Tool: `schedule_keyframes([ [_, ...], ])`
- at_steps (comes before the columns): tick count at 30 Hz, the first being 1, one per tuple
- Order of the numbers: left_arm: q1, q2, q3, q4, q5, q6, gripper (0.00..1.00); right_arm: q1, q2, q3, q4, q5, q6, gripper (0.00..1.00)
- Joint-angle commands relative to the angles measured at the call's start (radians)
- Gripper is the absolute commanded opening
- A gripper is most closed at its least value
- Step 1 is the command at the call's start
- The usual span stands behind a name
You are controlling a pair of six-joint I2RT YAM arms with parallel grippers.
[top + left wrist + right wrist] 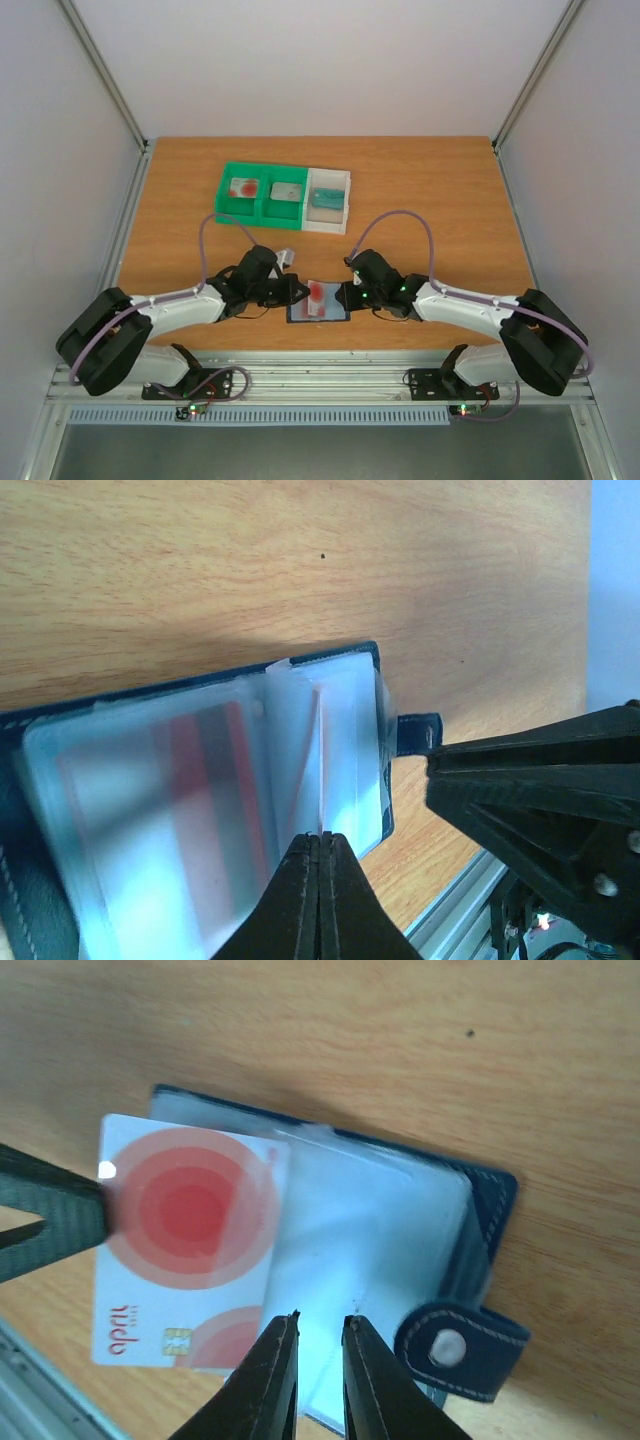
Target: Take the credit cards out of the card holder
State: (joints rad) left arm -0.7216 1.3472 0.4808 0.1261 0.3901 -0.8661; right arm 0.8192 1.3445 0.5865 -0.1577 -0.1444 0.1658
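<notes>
Gripping card (185,1250), left tool (320,845); holder (400,1250) beneath.

My table (440,190) is warm orange-brown wood with a fine grain, lit evenly and softly from above. Plain white walls (320,60) close it in behind and on both sides, with slim metal posts (105,70) running up the back corners. Along the near edge runs a silver metal rail (320,378), with a slotted white strip (260,414) just below it.
</notes>
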Motion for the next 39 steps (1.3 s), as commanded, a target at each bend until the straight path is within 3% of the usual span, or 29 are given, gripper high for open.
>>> schedule_keyframes([
  [1, 0.006, -0.058, 0.035, -0.052, -0.018, 0.053, 0.00, -0.003, -0.075, -0.001, -0.028, -0.018, -0.065, 0.15],
  [7, 0.005, -0.152, 0.062, -0.182, -0.024, 0.102, 0.00, -0.003, -0.208, 0.021, -0.111, -0.029, -0.139, 0.22],
  [15, 0.006, -0.255, 0.104, -0.250, 0.120, 0.192, 0.00, -0.007, -0.302, 0.132, -0.312, -0.121, -0.333, 0.34],
  [22, -0.001, -0.296, 0.115, -0.232, 0.287, 0.213, 0.00, -0.035, -0.287, 0.263, -0.435, -0.288, -0.363, 0.47],
  [30, -0.032, -0.308, 0.112, -0.164, 0.423, 0.186, 0.00, -0.050, -0.212, 0.384, -0.557, -0.348, -0.418, 0.63],
  [35, -0.032, -0.312, 0.103, -0.137, 0.473, 0.187, 0.00, -0.075, -0.206, 0.401, -0.572, -0.433, -0.437, 0.67],
  [39, -0.032, -0.313, 0.098, -0.089, 0.495, 0.187, 0.00, -0.080, -0.179, 0.399, -0.566, -0.570, -0.447, 0.64],
])
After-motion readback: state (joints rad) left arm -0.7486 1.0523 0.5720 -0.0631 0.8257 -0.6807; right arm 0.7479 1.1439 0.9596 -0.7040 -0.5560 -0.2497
